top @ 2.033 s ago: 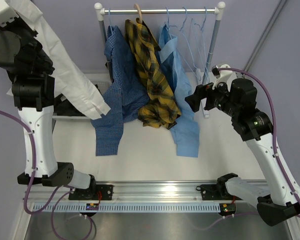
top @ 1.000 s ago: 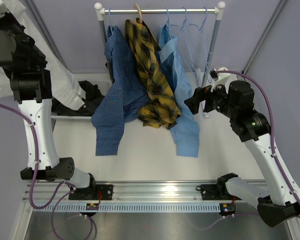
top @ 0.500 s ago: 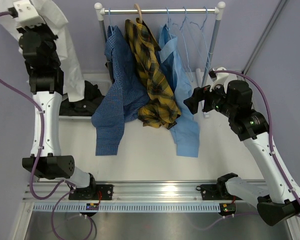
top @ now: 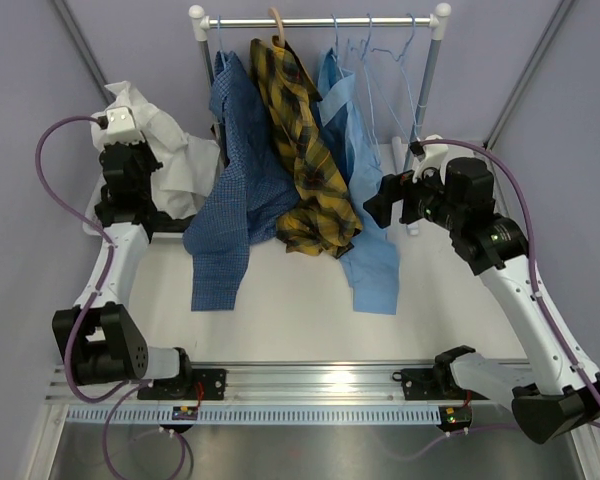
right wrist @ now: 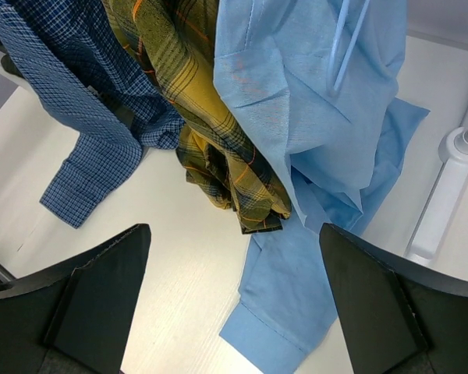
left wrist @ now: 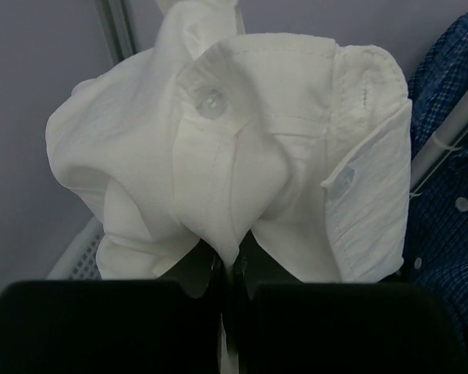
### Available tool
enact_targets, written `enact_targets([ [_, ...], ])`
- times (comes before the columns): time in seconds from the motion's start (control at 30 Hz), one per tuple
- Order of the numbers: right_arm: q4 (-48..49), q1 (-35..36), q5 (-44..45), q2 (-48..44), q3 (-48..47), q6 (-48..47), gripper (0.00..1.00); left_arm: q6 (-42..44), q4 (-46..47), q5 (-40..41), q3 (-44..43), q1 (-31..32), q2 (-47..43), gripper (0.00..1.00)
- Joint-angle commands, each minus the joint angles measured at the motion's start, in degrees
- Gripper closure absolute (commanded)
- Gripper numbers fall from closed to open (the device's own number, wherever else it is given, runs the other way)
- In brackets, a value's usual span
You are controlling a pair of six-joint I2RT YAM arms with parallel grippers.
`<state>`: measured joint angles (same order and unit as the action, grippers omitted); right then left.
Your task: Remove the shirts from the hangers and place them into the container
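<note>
I have the white shirt bunched in a crumpled heap at the far left corner of the table, over the white lattice basket. A fold beside its buttons is pinched in the closed left gripper, and I can't tell whether the shirt rests inside the basket. Three shirts hang from the rail along the far edge, pressed together: the dark blue checked shirt on the left, the yellow-and-dark plaid shirt in the middle and the light blue shirt on the right. The two blue shirts trail onto the tabletop. Right of them, several thin light-blue wire hangers hang bare.
</note>
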<state>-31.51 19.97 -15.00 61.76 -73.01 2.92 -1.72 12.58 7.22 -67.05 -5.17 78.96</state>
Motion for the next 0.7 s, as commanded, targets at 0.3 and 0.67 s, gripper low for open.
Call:
enact_targets([
  [0.3, 3.65, -0.19, -6.26, 1.09, 1.03, 2.62, 0.00, -3.64, 4.34, 14.30, 11.25, -5.90, -3.74, 1.00],
  [0.67, 2.33, -0.10, -4.68, -0.94, 2.35, 2.18, 0.01, -17.45, -18.81, 15.36, 5.44, -11.62, 3.65, 1.00],
])
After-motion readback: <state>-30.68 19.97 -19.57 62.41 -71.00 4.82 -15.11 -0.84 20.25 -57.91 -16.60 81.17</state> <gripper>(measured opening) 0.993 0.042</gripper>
